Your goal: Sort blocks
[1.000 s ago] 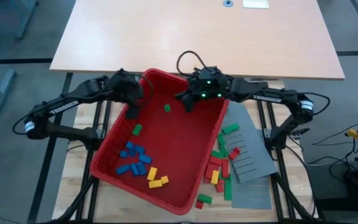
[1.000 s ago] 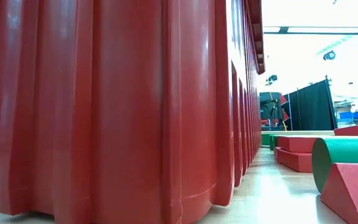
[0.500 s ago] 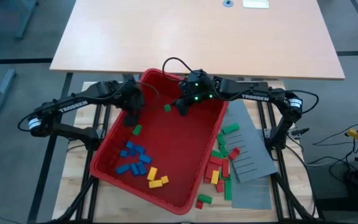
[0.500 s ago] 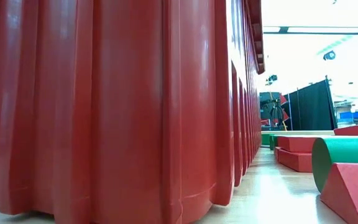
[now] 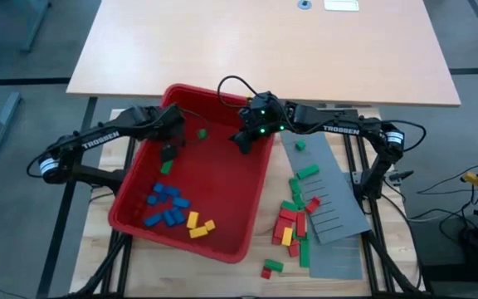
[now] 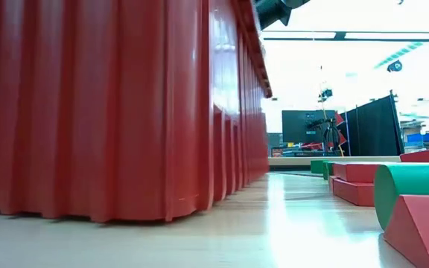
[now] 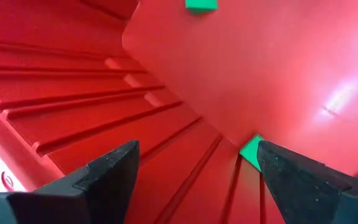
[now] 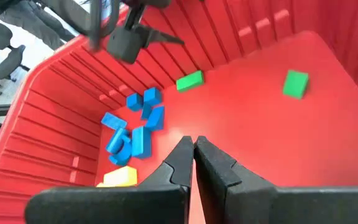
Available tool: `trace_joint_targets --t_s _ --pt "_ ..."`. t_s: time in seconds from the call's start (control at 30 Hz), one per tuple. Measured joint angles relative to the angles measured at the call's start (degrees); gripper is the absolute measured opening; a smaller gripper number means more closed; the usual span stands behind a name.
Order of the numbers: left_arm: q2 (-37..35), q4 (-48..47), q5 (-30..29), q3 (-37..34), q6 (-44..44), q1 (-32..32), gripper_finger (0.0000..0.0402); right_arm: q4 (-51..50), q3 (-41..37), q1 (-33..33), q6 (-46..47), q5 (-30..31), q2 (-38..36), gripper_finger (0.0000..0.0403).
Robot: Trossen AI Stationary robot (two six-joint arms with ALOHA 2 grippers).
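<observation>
Two claws inside the red bin (image 5: 131, 178). Left claw (image 5: 169, 152) spread wide near a green block (image 5: 166, 167). Right claw (image 5: 242, 139) pressed together, empty. Blue blocks (image 5: 163, 203) and yellow blocks (image 5: 197, 224) on the bin floor. More red and green blocks (image 5: 293, 220) beside the bin, by a grey panel (image 5: 332, 203) on the table (image 5: 98, 249).

- Looked like a robotics lab or a large workshop hall.
- Two dark arms were mounted on a black metal frame at a pale wooden table (image 5: 98, 228).
- A bigger bare tan table (image 5: 264, 50) stood just behind it on grey flooring.
- Loose cables (image 5: 471, 178) trailed on the floor beside the rig.
- Low view showed a high ceiling with strip lights (image 6: 363, 35), a black curtain partition (image 6: 375, 126) and equipment on stands behind.
</observation>
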Motion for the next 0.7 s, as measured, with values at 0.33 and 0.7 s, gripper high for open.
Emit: trace_joint_targets --t_s 0.33,0.7 --pt "-0.10 -7.93 -1.12 0.04 -5.52 5.97 0.0312 -0.05 0.00 0.00 -0.29 0.02 -0.04 0.0000" --pt "-1.50 -10.82 1.21 0.04 0.16 5.80 0.0312 -1.20 0.00 0.00 -0.45 0.08 -0.97 0.0000"
